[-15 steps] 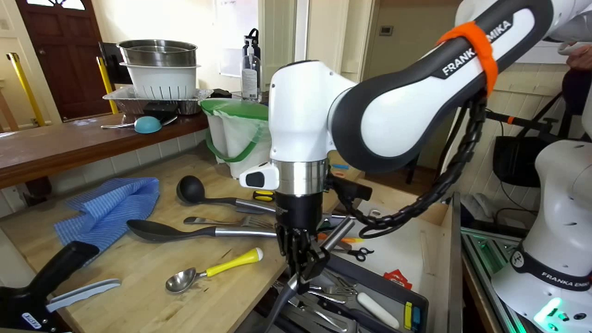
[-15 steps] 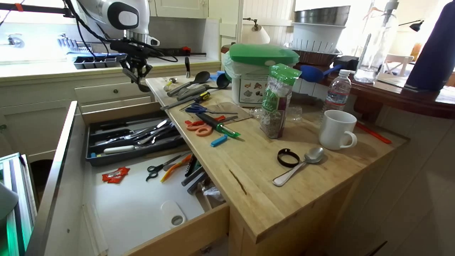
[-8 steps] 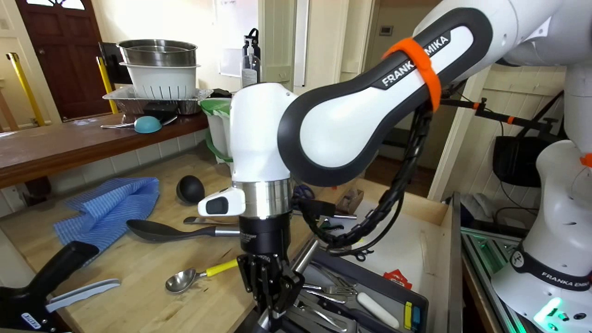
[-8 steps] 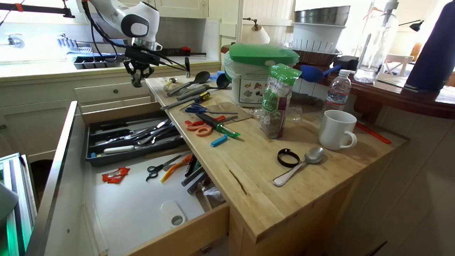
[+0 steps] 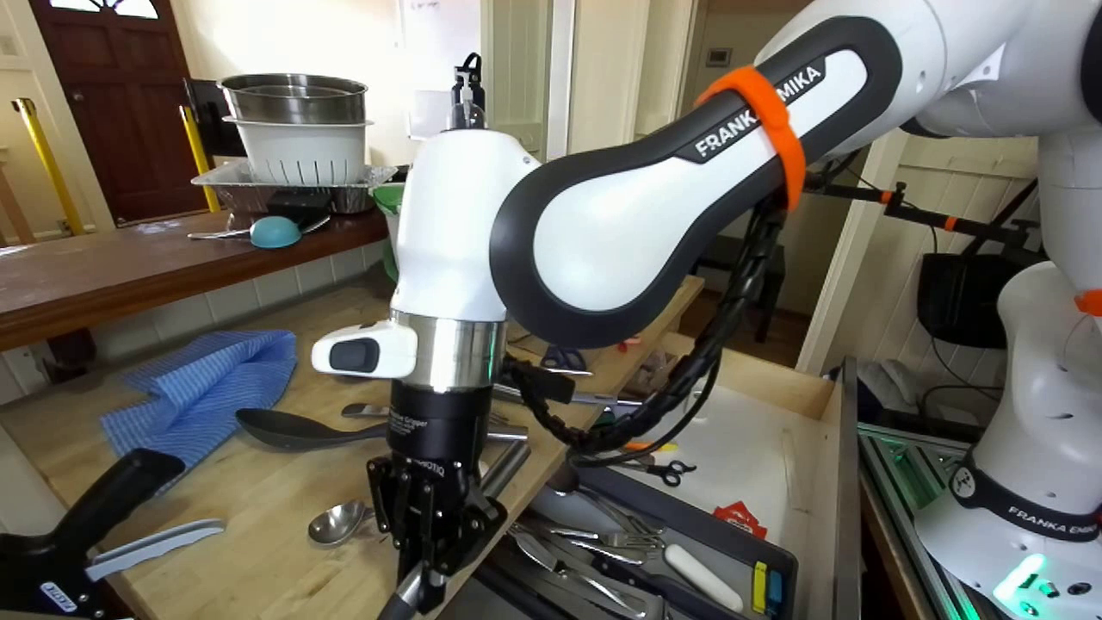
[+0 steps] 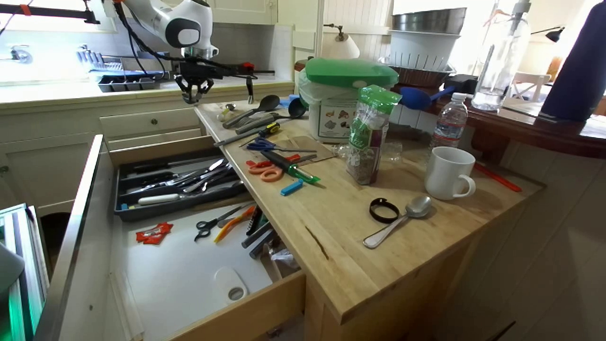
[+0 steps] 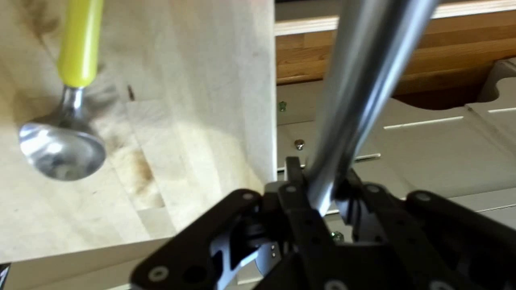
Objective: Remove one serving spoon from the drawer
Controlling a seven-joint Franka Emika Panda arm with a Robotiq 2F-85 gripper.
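My gripper (image 5: 420, 581) is shut on a utensil with a round silver handle (image 5: 508, 469). The handle also shows between the fingers in the wrist view (image 7: 356, 100), tilted. The utensil's lower part is dark, and its head is out of view, so I cannot tell whether it is the serving spoon. My gripper also shows in an exterior view (image 6: 191, 97), raised near the counter's far end, beyond the drawer (image 6: 78, 237). The drawer stands open and holds a dark cutlery tray (image 6: 180, 206). A black oval-headed spoon (image 5: 293, 430) with a grey handle lies on the counter.
A yellow-handled scoop (image 7: 62, 149) lies on the counter (image 7: 193, 133) near my gripper. A blue cloth (image 5: 207, 379) and a black-handled tool (image 5: 112, 517) lie farther left. A black ladle (image 6: 297, 109), screwdriver, scissors, green-lidded bin (image 6: 350, 73) and mug (image 6: 450, 173) stand or lie on the counter.
My gripper has moved with the held utensil away from over the drawer toward the counter's edge, leftward in an exterior view. The drawer and counter items look unchanged.
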